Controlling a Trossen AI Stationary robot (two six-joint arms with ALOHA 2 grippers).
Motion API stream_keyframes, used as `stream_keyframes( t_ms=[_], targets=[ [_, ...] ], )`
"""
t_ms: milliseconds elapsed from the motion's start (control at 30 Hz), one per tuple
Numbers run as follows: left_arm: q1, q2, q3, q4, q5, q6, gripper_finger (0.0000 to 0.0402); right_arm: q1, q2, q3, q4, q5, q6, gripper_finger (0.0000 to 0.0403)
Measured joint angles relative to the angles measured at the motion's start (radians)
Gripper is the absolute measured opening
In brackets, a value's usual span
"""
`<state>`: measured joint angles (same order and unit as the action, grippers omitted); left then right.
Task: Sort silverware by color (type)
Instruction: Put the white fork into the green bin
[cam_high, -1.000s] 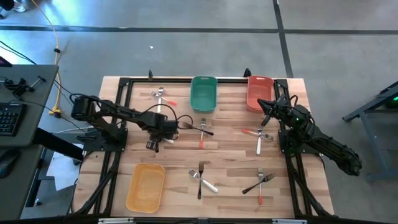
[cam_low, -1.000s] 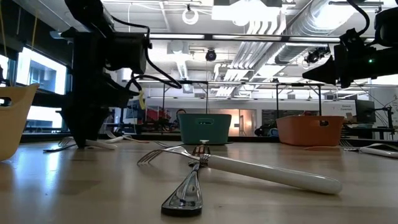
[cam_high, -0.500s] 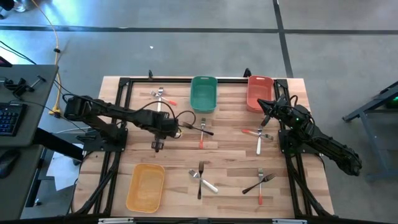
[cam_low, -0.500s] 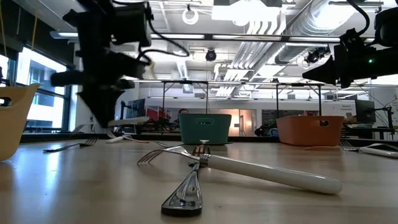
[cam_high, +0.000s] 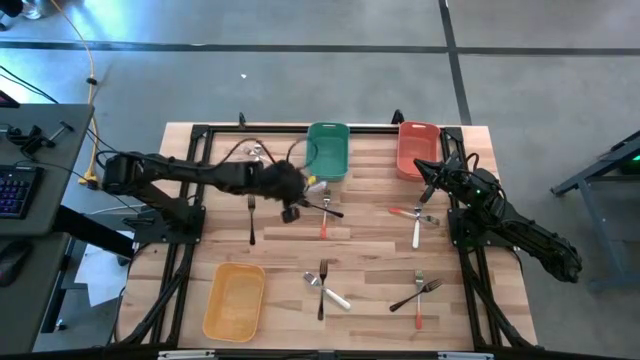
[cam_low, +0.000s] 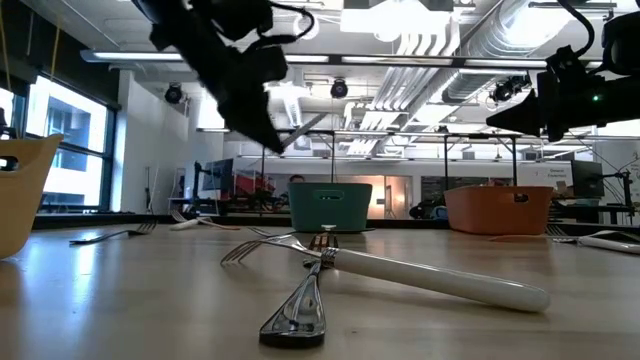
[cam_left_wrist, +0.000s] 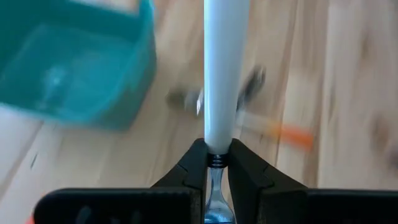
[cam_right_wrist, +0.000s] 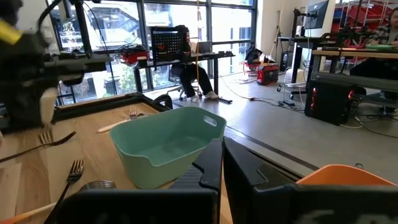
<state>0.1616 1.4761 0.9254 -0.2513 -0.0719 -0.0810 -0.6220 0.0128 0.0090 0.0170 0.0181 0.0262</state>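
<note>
The whole counter (cam_high: 300, 250) is being viewed from straight overhead, while it is being looked across from surface level, very near a white-handled fork (cam_low: 420, 275), into the room behind. The green bin (cam_high: 327, 150) is being caught by all four views, closely by the left wrist camera and level by the right.

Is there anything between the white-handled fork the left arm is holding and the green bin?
Nothing visible. The left gripper holds the white-handled fork above the table, close beside the green bin, with only bare wood between them.
</note>
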Motion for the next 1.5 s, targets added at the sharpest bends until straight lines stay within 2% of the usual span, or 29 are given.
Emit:
stream_keyframes(
  t_ms=[133,267,367,600,767,933,1267,1500],
  targets=[
    [0.083,0.006,0.056,0.125,0.051,-0.091,0.0027,0.000,0.000,0.000,0.000,0.000,0.000,0.0000],
    [0.194,0.046,0.155,0.113,0.081,-0.148,0.0027,0.000,0.000,0.000,0.000,0.000,0.000,0.0000],
    [0.267,0.099,0.223,0.086,0.166,-0.204,0.0027,0.000,0.000,0.000,0.000,0.000,0.000,0.0000],
    [0.327,0.277,0.370,0.053,0.292,-0.262,0.0027,0.000,0.000,0.000,0.000,0.000,0.000,0.0000],
    [0.340,0.405,0.467,-0.043,0.292,-0.251,0.0027,0.000,0.000,0.000,0.000,0.000,0.000,0.0000],
    [0.352,0.485,0.504,-0.108,0.272,-0.228,0.0027,0.000,0.000,0.000,0.000,0.000,0.000,0.0000],
    [0.382,0.540,0.506,-0.117,0.235,-0.211,0.0028,0.000,0.000,0.000,0.000,0.000,0.000,0.0000],
    [0.381,0.542,0.506,-0.130,0.213,-0.177,0.0054,0.000,0.000,0.000,0.000,0.000,0.000,0.0000]
  ],
)
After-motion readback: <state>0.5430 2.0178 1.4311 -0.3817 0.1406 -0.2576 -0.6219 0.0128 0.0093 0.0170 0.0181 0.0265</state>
